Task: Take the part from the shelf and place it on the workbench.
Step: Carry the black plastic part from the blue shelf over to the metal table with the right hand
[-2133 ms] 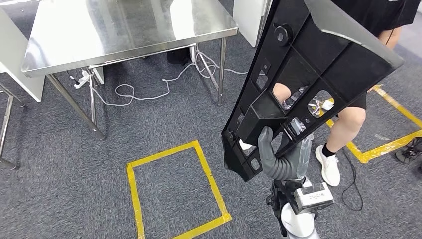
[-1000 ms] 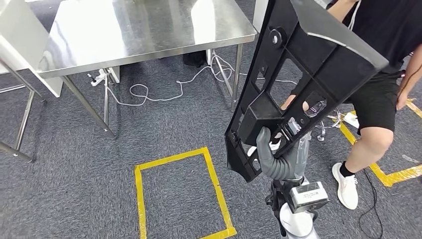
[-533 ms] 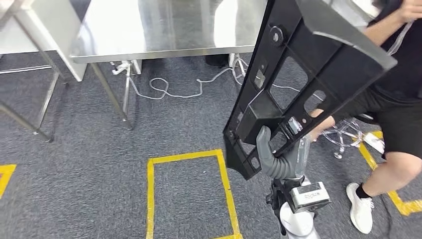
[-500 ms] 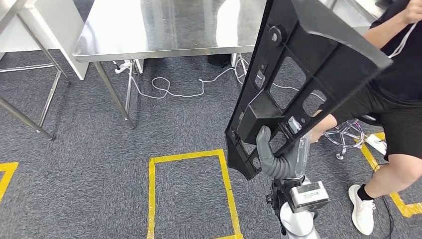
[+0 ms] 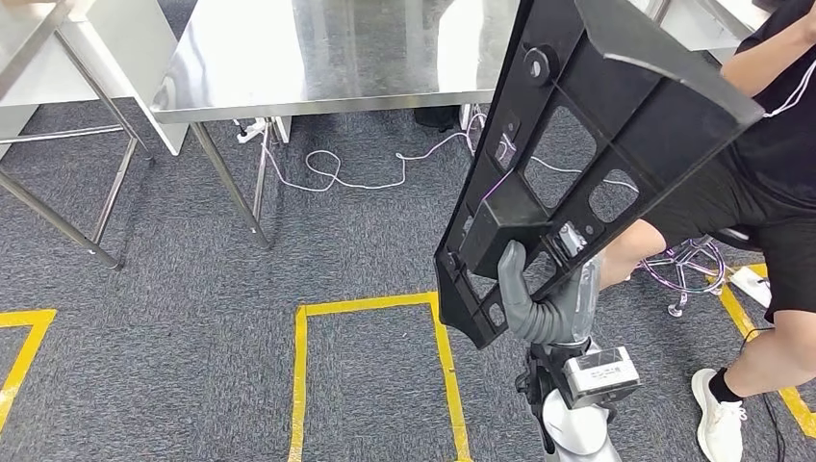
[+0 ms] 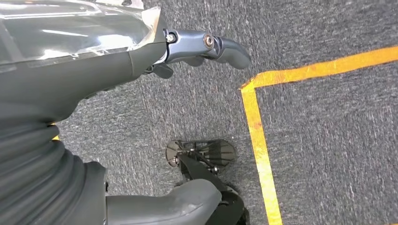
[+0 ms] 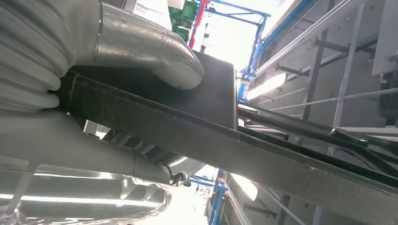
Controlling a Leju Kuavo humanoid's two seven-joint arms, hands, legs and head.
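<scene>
A large black moulded part (image 5: 597,125) with several cutouts stands tilted upward at the right of the head view. My right hand (image 5: 534,303) grips it at its lower end, thumb up against a boxy rib. In the right wrist view the thumb (image 7: 141,51) presses on the part's (image 7: 263,154) dark edge. The steel workbench (image 5: 337,48) lies ahead, its top bare and shiny, with the part's upper end overlapping its right corner in the picture. My left hand (image 6: 141,61) hangs over the carpet holding nothing, fingers (image 6: 220,44) apart from the thumb.
A person in black shorts and a white shoe (image 5: 717,423) sits close on the right, beside a chrome stool base (image 5: 688,265). Yellow tape (image 5: 300,385) marks a rectangle on the grey carpet. A white cable (image 5: 366,178) lies under the workbench. Another table's legs (image 5: 58,221) stand left.
The whole picture has shifted: the camera has moved, bringing the workbench more to the middle. The person has stayed seated on the right side. My right hand's hold on the part is unchanged.
</scene>
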